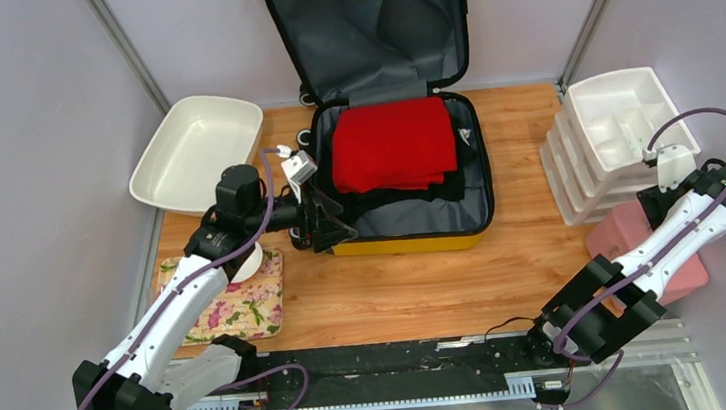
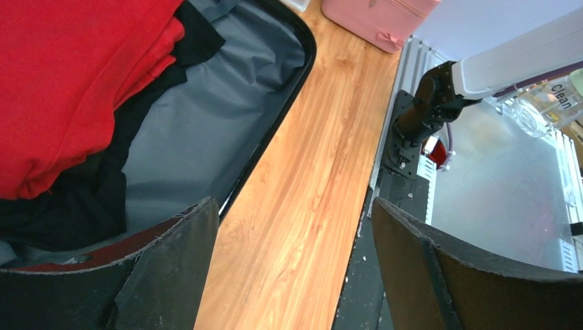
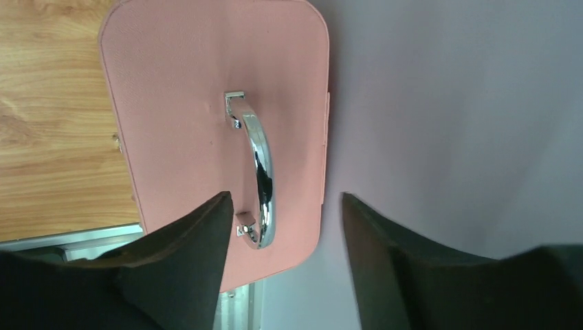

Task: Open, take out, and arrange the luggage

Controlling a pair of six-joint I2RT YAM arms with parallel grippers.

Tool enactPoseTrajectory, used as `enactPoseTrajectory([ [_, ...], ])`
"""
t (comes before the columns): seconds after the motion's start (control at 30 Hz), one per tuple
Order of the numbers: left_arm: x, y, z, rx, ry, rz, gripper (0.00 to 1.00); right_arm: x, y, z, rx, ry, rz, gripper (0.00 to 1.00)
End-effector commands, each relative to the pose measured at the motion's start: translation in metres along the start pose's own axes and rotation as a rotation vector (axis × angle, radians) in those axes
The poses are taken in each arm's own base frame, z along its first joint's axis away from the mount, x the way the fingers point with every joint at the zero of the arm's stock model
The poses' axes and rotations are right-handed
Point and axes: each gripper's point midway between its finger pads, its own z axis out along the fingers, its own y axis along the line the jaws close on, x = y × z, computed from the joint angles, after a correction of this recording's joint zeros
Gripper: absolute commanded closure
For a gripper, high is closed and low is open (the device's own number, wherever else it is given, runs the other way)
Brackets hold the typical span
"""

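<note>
top external view, near edge first: floral mat (image 1: 239,312) lay at the left of the table (image 1: 427,289), and the pink case (image 1: 628,230) at the right with its metal handle (image 3: 258,172) up. right gripper (image 3: 285,198) hung just above that case, jaws parted, nothing between them, the handle under the gap. left gripper (image 1: 325,221) sat at the near left corner of the luggage (image 1: 413,244), jaws wide apart and empty; in the left wrist view one finger was over the lining and the other out past the rim. luggage lay mid-table toward the back, already unzipped, lid (image 1: 372,23) standing open at the rear. inside, a folded red garment (image 1: 391,142) lay on top of a black garment (image 1: 413,195). farther back were a white basin (image 1: 195,151) at far left and stacked white divided trays (image 1: 622,120) at far right. judged step: opening done, take-out about done, the pink case out and just released. next move likely called for both arms to draw back, leaving the garments in the luggage.
</note>
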Motion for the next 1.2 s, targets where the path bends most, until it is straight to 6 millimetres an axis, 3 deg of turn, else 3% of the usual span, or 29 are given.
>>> enactPoseTrajectory([
  [0.0,-0.005,0.007,-0.005,-0.05,0.014,0.02,0.09,-0.015,-0.014,-0.018,0.083,-0.069,-0.015,0.32],
  [0.1,-0.012,0.019,-0.013,-0.099,0.011,-0.022,0.06,-0.028,-0.007,-0.037,0.064,-0.124,-0.016,0.28],
  [0.17,-0.018,0.039,-0.025,-0.172,0.011,-0.07,0.06,-0.036,0.005,-0.048,0.022,-0.158,-0.011,0.23],
  [0.23,-0.036,0.056,-0.038,-0.246,-0.005,-0.065,0.06,-0.051,0.021,-0.066,-0.016,-0.212,-0.029,0.21],
  [0.27,-0.032,0.082,-0.051,-0.334,0.015,-0.098,0.06,-0.058,0.029,-0.071,-0.039,-0.241,-0.027,0.2],
  [0.3,-0.044,0.092,-0.06,-0.375,0.007,-0.077,0.06,-0.064,0.034,-0.083,-0.036,-0.268,-0.037,0.18],
  [0.37,-0.034,0.132,-0.081,-0.503,0.071,-0.069,0.06,-0.074,0.056,-0.091,-0.092,-0.294,-0.044,0.16],
  [0.4,-0.044,0.145,-0.091,-0.557,0.078,-0.037,0.07,-0.079,0.063,-0.096,-0.103,-0.31,-0.053,0.16],
  [0.47,-0.032,0.186,-0.113,-0.664,0.137,-0.077,0.08,-0.093,0.083,-0.11,-0.142,-0.362,-0.09,0.15],
  [0.5,-0.042,0.198,-0.122,-0.692,0.132,-0.071,0.1,-0.097,0.09,-0.114,-0.158,-0.374,-0.077,0.14],
  [0.57,-0.025,0.233,-0.131,-0.741,0.202,-0.142,0.12,-0.112,0.107,-0.121,-0.206,-0.407,-0.106,0.14],
  [0.6,-0.035,0.246,-0.139,-0.773,0.202,-0.131,0.14,-0.116,0.115,-0.123,-0.235,-0.413,-0.073,0.14],
  [0.63,-0.021,0.266,-0.139,-0.783,0.24,-0.173,0.14,-0.123,0.127,-0.125,-0.278,-0.425,-0.096,0.14],
  [0.7,-0.022,0.291,-0.145,-0.838,0.262,-0.155,0.15,-0.129,0.139,-0.124,-0.323,-0.424,-0.066,0.13],
  [0.73,-0.008,0.309,-0.142,-0.846,0.291,-0.183,0.15,-0.135,0.147,-0.124,-0.347,-0.436,-0.087,0.13],
  [0.8,-0.011,0.332,-0.144,-0.882,0.306,-0.173,0.15,-0.139,0.158,-0.12,-0.371,-0.42,-0.105,0.13],
  [0.83,0.007,0.349,-0.141,-0.888,0.344,-0.209,0.15,-0.144,0.159,-0.119,-0.369,-0.425,-0.084,0.13],
  [0.87,0.004,0.361,-0.143,-0.906,0.354,-0.185,0.15,-0.145,0.159,-0.117,-0.364,-0.411,-0.082,0.13],
  [0.93,0.028,0.382,-0.138,-0.904,0.397,-0.211,0.15,-0.15,0.166,-0.117,-0.379,-0.405,-0.074,0.13],
  [0.97,0.024,0.39,-0.137,-0.901,0.399,-0.19,0.15,-0.15,0.166,-0.117,-0.378,-0.396,-0.077,0.13],
  [1.03,0.043,0.409,-0.131,-0.897,0.431,-0.209,0.16,-0.152,0.171,-0.119,-0.386,-0.383,-0.082,0.13],
  [1.07,0.037,0.419,-0.134,-0.921,0.431,-0.189,0.17,-0.151,0.169,-0.117,-0.375,-0.37,-0.082,0.13],
  [1.17,0.054,0.434,-0.13,-0.901,0.466,-0.18,0.23,-0.157,0.172,-0.121,-0.393,-0.34,-0.079,0.13],
])
